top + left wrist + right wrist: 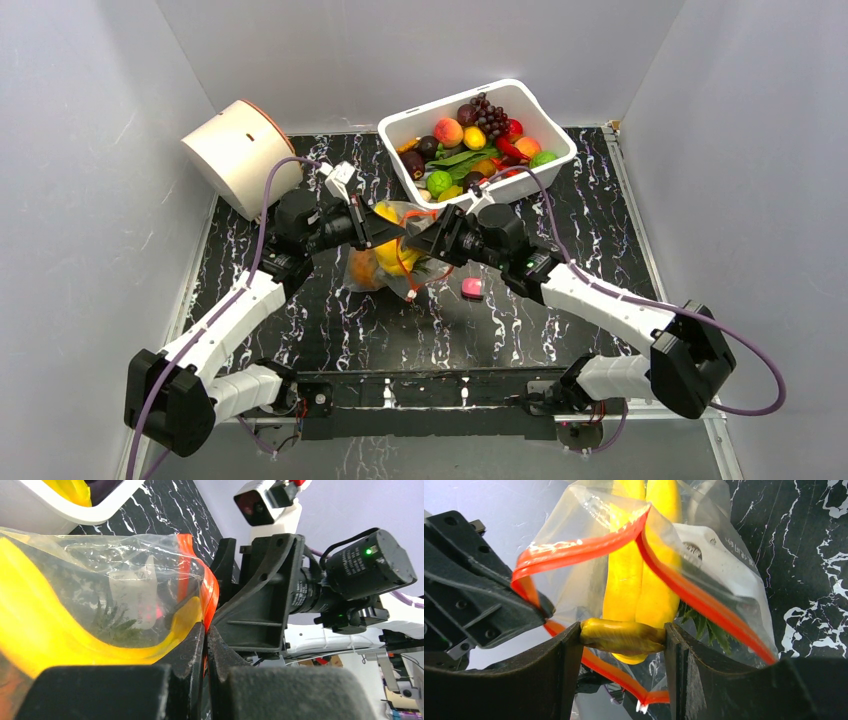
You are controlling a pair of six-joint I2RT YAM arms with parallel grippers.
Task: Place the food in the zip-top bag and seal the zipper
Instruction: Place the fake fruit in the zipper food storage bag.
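Note:
The zip-top bag (383, 258) is held up above the middle of the table, its mouth open. My left gripper (206, 627) is shut on the zipper (210, 587) at one side of the mouth; it also shows in the top view (393, 228). My right gripper (623, 636) is shut on the stem of the yellow banana bunch (625, 575), which hangs into the bag's open mouth inside the zipper loop (589, 547). In the top view my right gripper (420, 243) faces the left one. The orange pineapple (362, 270) lies in the bag; its green crown (705, 625) shows through the plastic.
A white bin (400, 125) full of toy fruit stands at the back right. A white cylinder (240, 155) lies at the back left. A small pink block (471, 288) lies on the black marbled table (560, 200) just right of the bag.

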